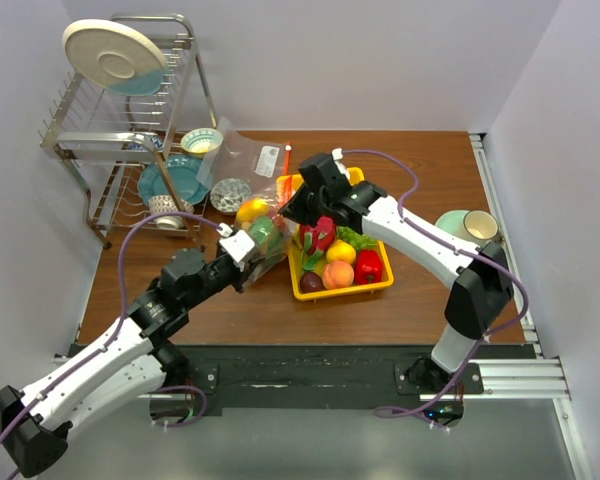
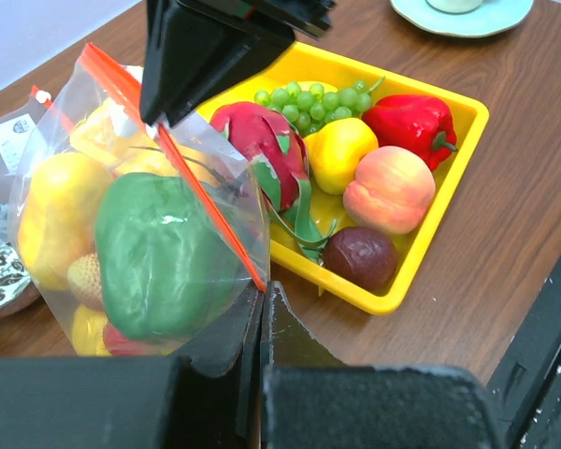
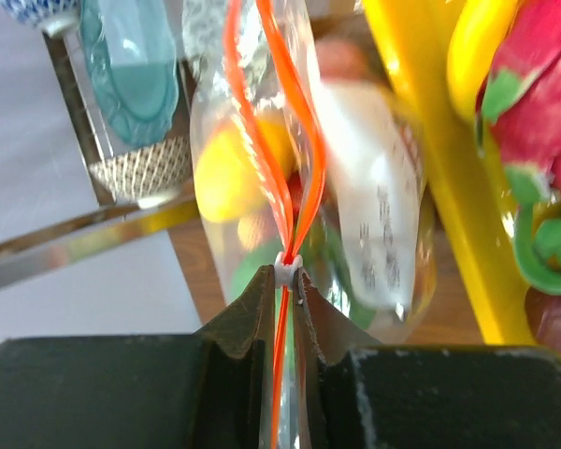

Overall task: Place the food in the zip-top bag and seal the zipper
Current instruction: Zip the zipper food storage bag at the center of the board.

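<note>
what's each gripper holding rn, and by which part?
Both hold the zip-top bag by its zipper: the left gripper pinches the strip's end at a bag corner; the right gripper clamps the strip farther along.

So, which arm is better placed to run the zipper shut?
Right. The right end effector pinches the zipper, its strips ahead parted; the left end effector only clamps a corner of the zip-top bag.

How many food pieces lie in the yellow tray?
7: purple fruit, peach, red pepper along the near tray rim, yellow fruit centre, grapes behind it, dragon fruit and a long yellow fruit on the bag side. The right arm may hide others.
</note>
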